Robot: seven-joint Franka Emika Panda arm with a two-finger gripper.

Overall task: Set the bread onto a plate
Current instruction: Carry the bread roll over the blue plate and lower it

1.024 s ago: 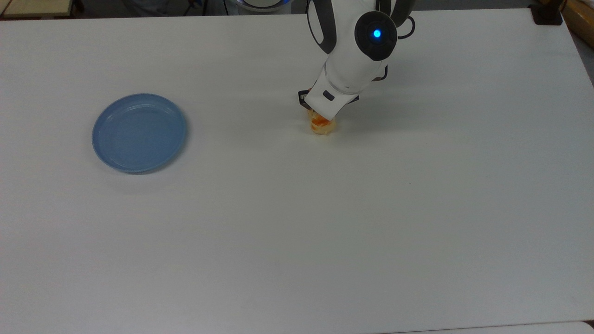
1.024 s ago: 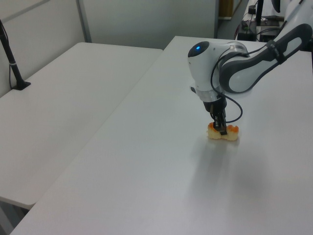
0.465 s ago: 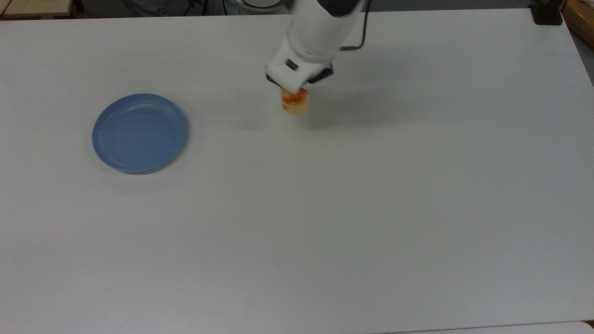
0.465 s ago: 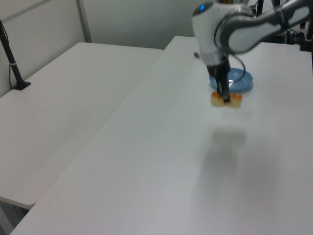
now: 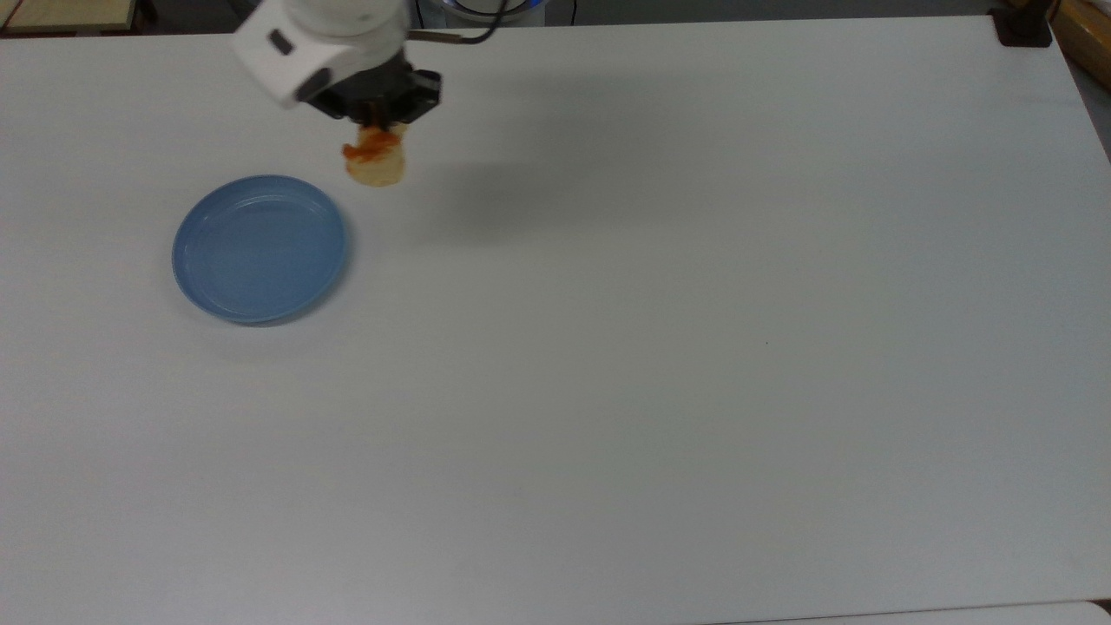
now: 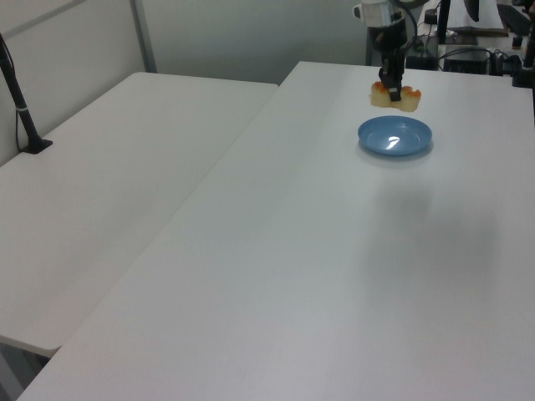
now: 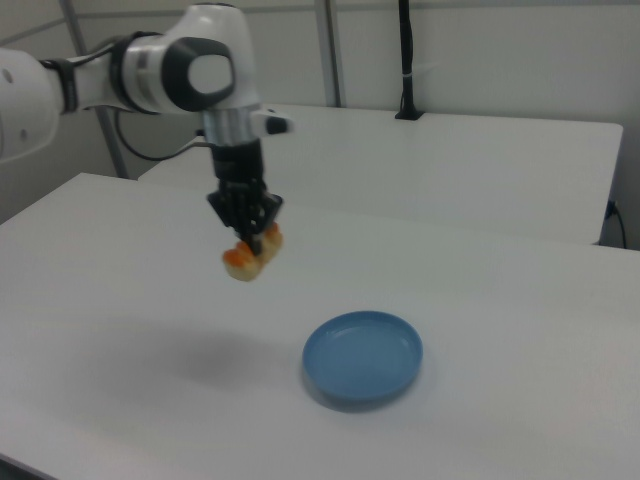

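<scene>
Right view: white table [image 7: 520,390] (second table [image 7: 480,160] behind), bare blue plate [image 7: 363,356].

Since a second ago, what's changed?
The tool closed on the bread, lifted it off the table and carried it toward the top view's left; it now hangs in the air near the plate, not over it. The plate stayed put, nothing on it.

no readable text, labels, brands, numbers, signs
</scene>
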